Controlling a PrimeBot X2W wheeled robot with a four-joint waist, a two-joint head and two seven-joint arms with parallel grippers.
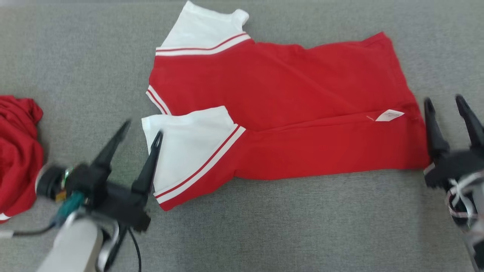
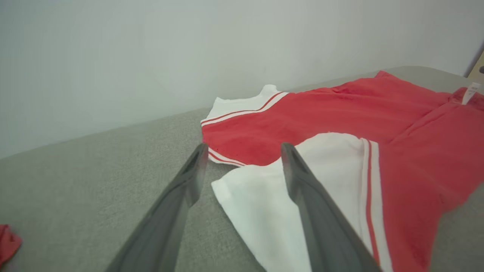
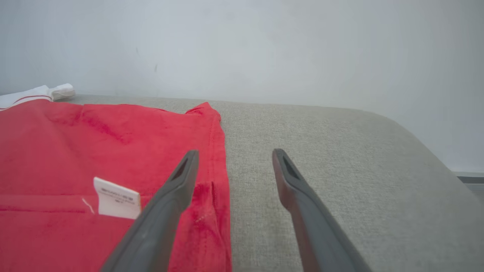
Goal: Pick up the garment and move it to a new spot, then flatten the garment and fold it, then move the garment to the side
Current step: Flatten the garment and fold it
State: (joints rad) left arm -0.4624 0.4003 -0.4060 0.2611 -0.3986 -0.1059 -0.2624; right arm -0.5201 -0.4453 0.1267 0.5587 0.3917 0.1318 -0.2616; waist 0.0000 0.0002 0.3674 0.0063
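Left gripper (image 2: pixel 244 147): two dark fingers rising from the bottom edge, spread wide, nothing between them.
Fingers (image 2: pixel 170 211): one over bare surface, the other across the near sleeve; contact cannot be told.
Garment (image 2: pixel 321 113): red shirt lying flat, near side folded over the body.
Near sleeve (image 2: pixel 261 204): white, with red and white stripes at its seam.
Far sleeve (image 2: pixel 236 107): white, striped likewise.
Tag (image 2: pixel 470 92): small, white, at the shirt's far right.
Surface (image 2: pixel 94 181): grey fabric.
Wall (image 2: pixel 151 56): pale, plain.
Cloth (image 2: pixel 7 241): red, at the lower left edge, well apart from the shirt.
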